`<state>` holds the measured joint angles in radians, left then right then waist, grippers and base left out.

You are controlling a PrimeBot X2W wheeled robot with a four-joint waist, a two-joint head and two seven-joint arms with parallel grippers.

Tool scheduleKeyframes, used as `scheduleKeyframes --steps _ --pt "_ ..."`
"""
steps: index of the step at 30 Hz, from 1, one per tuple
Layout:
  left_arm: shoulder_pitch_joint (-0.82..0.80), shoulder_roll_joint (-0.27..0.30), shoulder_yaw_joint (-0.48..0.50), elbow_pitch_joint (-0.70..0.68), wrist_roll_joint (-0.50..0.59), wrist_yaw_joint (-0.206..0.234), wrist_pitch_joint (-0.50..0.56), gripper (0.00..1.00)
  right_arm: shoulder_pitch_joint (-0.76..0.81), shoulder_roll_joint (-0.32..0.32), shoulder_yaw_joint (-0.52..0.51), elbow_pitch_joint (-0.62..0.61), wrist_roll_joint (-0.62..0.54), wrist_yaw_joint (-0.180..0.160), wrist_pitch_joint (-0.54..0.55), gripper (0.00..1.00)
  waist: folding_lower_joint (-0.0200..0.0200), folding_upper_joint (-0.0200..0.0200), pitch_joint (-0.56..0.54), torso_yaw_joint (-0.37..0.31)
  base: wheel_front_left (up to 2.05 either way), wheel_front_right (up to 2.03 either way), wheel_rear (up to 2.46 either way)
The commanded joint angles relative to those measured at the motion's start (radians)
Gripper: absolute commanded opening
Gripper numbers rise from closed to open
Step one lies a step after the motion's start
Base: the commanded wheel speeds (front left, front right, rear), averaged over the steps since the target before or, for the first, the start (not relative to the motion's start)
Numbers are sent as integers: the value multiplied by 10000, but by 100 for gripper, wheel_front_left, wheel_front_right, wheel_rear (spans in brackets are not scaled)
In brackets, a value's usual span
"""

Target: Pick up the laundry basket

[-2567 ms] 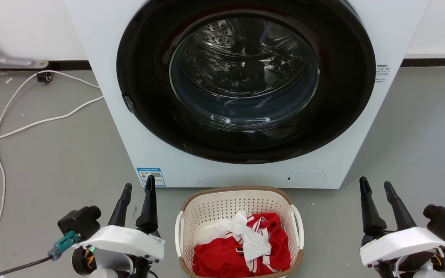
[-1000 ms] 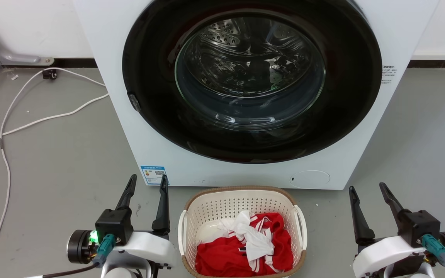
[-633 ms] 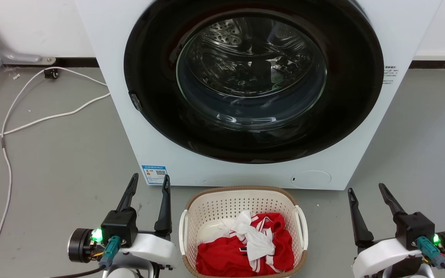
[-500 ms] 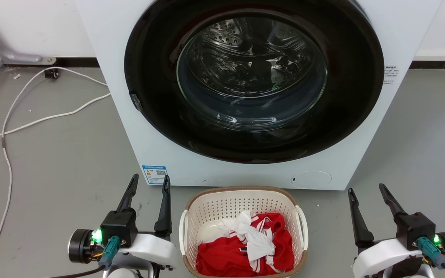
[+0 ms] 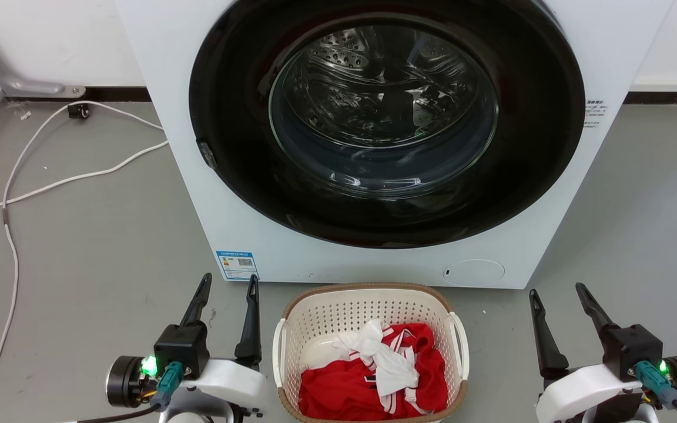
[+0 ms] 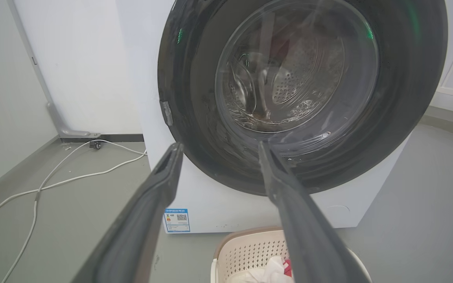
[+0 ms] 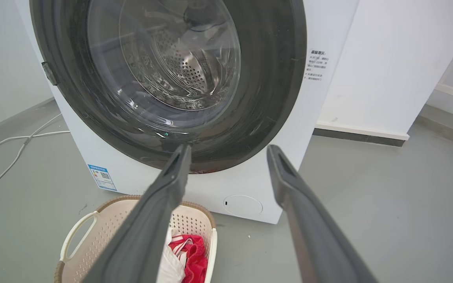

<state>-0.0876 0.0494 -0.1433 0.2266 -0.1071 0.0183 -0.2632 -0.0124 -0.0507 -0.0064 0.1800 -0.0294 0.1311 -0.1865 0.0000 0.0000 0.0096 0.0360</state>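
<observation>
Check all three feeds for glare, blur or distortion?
Head view: sharp, evenly lit, bright reflections streak the door glass. Left wrist view: the left fingers are soft up close, the glass looks hazy, green glints on the door ring. Right wrist view: the right fingers blur too, the drum is crisp.

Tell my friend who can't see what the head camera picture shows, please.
A cream laundry basket holding red and white clothes sits on a grey floor before a big white washing machine. The robot's left gripper and right gripper hover open on either side of it, touching nothing.
</observation>
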Motion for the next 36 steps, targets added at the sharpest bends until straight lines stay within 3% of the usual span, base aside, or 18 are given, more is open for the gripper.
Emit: scheduleKeyframes --steps 1,10,21,36 --pt "9 16 2 111 -98 -1 -25 100 38 9 18 45 109 -5 19 100 0 0 66 -13 0 0 0" --pt "-542 14 13 842 -376 -104 -25 100 -443 9 208 677 363 -5 174 100 0 0 1192 -170 0 0 0" --pt "-1756 13 296 2082 -882 -394 -23 100 -1714 9 418 2081 584 -7 487 100 0 0 3367 -198 0 0 0" --pt "-4298 291 739 5601 -1383 -1150 -23 100 -4517 9 1022 5008 1090 -7 1158 100 0 0 6008 -501 0 0 0"
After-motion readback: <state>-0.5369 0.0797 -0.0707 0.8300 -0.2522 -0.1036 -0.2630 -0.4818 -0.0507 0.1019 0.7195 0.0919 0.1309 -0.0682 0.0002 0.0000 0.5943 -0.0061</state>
